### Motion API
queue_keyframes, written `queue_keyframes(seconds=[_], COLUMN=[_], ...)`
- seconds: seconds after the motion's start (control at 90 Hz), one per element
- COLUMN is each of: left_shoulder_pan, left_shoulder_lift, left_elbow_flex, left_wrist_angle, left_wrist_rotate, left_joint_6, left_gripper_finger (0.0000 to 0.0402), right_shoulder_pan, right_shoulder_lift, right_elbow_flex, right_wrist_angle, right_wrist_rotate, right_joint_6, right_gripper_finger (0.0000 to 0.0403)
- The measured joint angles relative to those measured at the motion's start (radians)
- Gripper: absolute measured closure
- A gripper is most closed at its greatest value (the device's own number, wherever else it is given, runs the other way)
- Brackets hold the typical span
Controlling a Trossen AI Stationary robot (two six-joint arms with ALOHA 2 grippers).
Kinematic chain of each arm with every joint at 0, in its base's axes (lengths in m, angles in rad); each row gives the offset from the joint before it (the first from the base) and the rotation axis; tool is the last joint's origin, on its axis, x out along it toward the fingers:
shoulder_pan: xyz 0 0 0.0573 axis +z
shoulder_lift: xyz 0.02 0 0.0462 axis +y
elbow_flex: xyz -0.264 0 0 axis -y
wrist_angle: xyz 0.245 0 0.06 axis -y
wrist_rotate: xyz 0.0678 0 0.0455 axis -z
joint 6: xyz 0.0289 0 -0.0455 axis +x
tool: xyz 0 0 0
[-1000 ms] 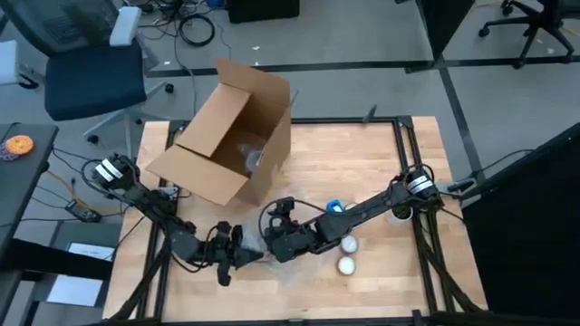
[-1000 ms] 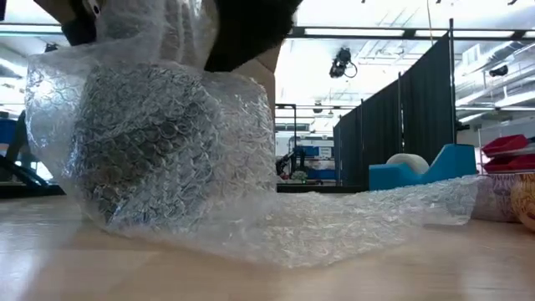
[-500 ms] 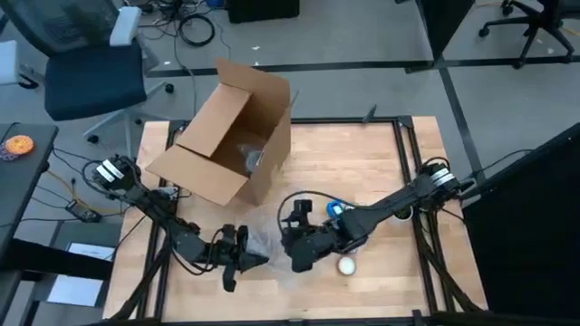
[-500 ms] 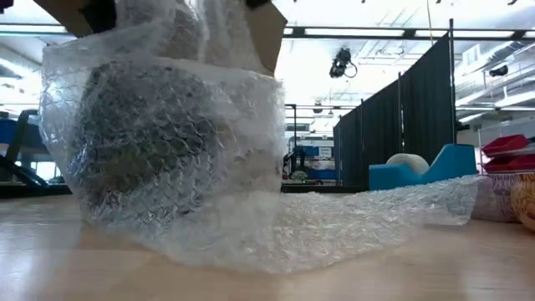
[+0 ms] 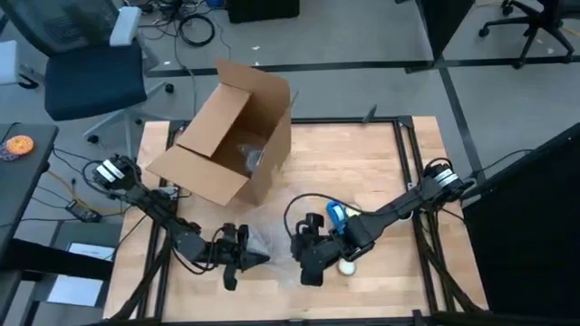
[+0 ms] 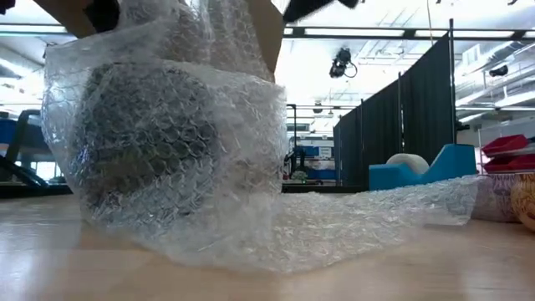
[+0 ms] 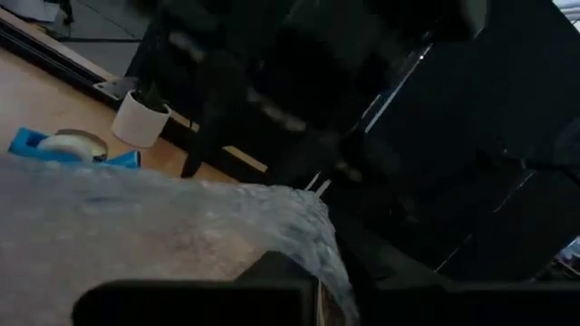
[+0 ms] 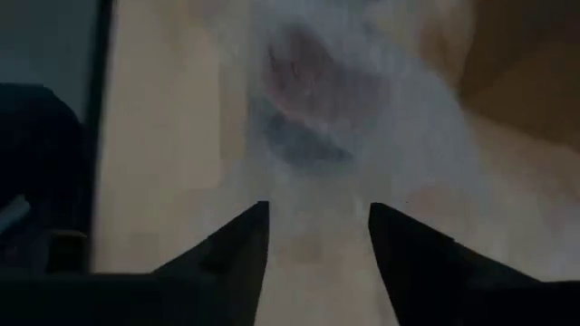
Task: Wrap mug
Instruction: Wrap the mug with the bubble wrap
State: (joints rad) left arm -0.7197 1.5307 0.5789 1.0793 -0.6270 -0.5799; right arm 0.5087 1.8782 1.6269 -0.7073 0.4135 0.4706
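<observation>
**Dark mug bundled in bubble wrap at the desk's front edge**

The mug (image 6: 142,142) shows as a dark rounded mass inside clear bubble wrap (image 6: 251,192); the wrap clings around it in crinkled folds and trails off as a flat sheet across the wooden desk (image 5: 362,172). From above, the bundle lies near the front of the desk, between the two end effectors. The left end effector (image 5: 243,261) is at the bundle's left side, pinching the edge of the bubble wrap, which drapes over its fingers in the left wrist view. The right end effector (image 5: 310,272) is just right of the bundle, its fingers (image 8: 237,244) spread apart and holding nothing, pointing at the wrapped mug. Behind stands an open cardboard box (image 5: 231,131). A blue tape dispenser (image 5: 335,214), its roll of tape and a white cup (image 7: 140,119) lie to the right
</observation>
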Motion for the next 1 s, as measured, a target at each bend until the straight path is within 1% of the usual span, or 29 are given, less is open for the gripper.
queue_keyframes(seconds=[0.144,0.3,0.344,0.422,0.5,0.7,0.867,0.933,1.0], left_shoulder_pan=[0.000,0.000,0.000,0.000,0.000,0.006,0.018,0.020,0.020], left_shoulder_lift=[0.000,0.000,0.000,0.000,0.000,0.000,0.000,0.000,0.000], left_elbow_flex=[0.000,0.000,0.000,0.000,0.000,0.000,0.000,0.000,0.000], left_wrist_angle=[0.025,0.031,0.031,0.032,0.035,0.041,0.053,0.054,0.052], left_wrist_rotate=[0.002,0.004,0.004,0.004,0.004,0.004,0.004,0.001,-0.003], left_joint_6=[0.025,0.032,0.033,0.044,0.055,0.056,0.056,0.056,0.056], left_gripper_finger=[0.0402,0.0402,0.0402,0.0402,0.0402,0.0402,0.0402,0.0402,0.0402], right_shoulder_pan=[-0.025,-0.101,-0.123,-0.161,-0.203,-0.272,-0.311,-0.321,-0.327], right_shoulder_lift=[0.002,0.002,0.002,0.003,0.001,0.003,0.064,0.083,0.087], right_elbow_flex=[-0.140,-0.271,-0.297,-0.315,-0.324,-0.327,-0.327,-0.327,-0.327], right_wrist_angle=[0.125,0.478,0.564,0.675,0.719,0.806,0.904,0.908,0.907], right_wrist_rotate=[0.040,0.050,0.049,0.042,0.011,-0.130,-0.237,-0.237,-0.205], right_joint_6=[-0.018,-0.110,-0.145,-0.191,-0.204,-0.234,-0.239,-0.239,-0.246], right_gripper_finger=[0.0325,0.0387,0.0396,0.0397,0.0396,0.0402,0.0403,0.0403,0.0403])
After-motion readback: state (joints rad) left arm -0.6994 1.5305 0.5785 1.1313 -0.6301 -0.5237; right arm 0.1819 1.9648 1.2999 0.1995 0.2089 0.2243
